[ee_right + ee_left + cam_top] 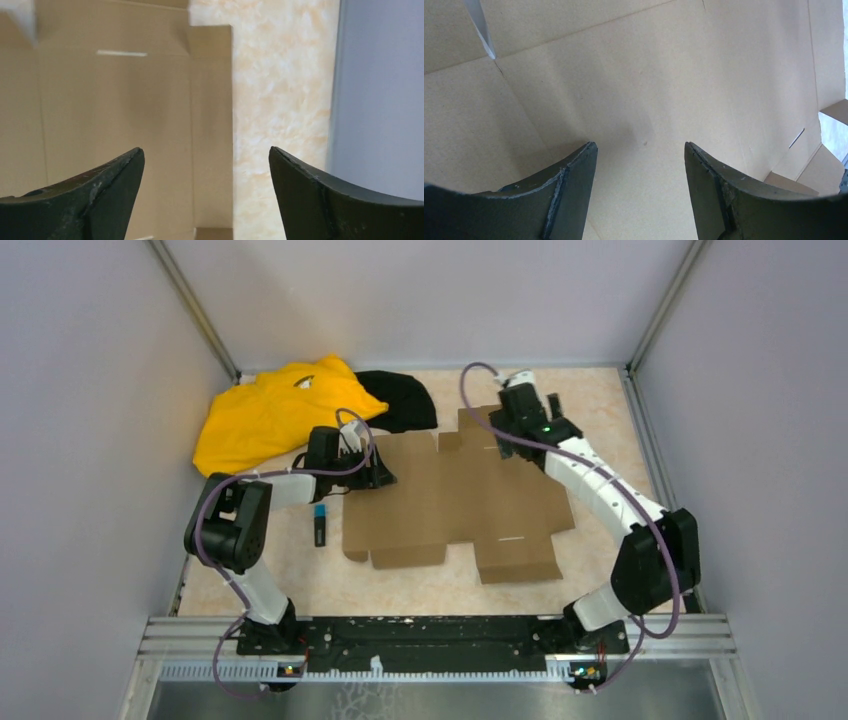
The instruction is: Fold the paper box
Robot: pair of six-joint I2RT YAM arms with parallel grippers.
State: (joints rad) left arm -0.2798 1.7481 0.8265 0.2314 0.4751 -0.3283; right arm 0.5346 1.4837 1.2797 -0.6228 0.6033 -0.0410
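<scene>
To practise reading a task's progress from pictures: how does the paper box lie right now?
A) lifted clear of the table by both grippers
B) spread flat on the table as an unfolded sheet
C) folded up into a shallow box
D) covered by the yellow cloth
B: the top view shows the paper box spread flat on the table with its flaps out, and the yellow cloth off to its far left.

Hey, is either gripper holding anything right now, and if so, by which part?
Nothing is held. The left gripper and the right gripper are both open, nothing between their fingers; the paper box lies unfolded.
</scene>
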